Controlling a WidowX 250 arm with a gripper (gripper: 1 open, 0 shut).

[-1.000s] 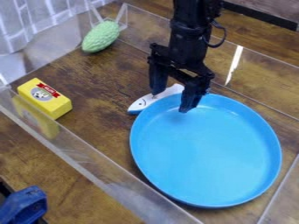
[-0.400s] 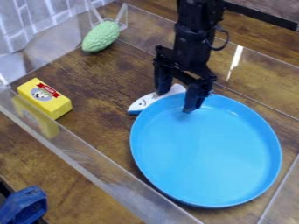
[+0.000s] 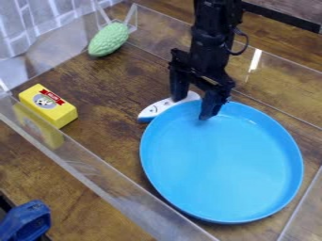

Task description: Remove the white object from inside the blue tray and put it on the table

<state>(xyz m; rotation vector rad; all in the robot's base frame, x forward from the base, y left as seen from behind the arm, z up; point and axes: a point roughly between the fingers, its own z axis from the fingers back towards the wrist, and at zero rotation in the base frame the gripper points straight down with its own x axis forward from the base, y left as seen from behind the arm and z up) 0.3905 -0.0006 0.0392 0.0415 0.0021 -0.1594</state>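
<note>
White toy (image 3: 153,111): on the table (image 3: 94,151), just beyond the near-left part of the far rim of the blue tray (image 3: 224,165), outside it. Long axis slanting, one end near-left, other end far-right, toward the claw (image 3: 193,105). Claw: fingers wide apart, one down by the toy's far-right end, the other over the tray's far rim. Contact with either: cannot tell. Nothing seen clamped. Farther out: yellow box (image 3: 48,108) to the left, green knobbly toy (image 3: 109,39) far left, blue item (image 3: 24,222) at near-left corner.
</note>
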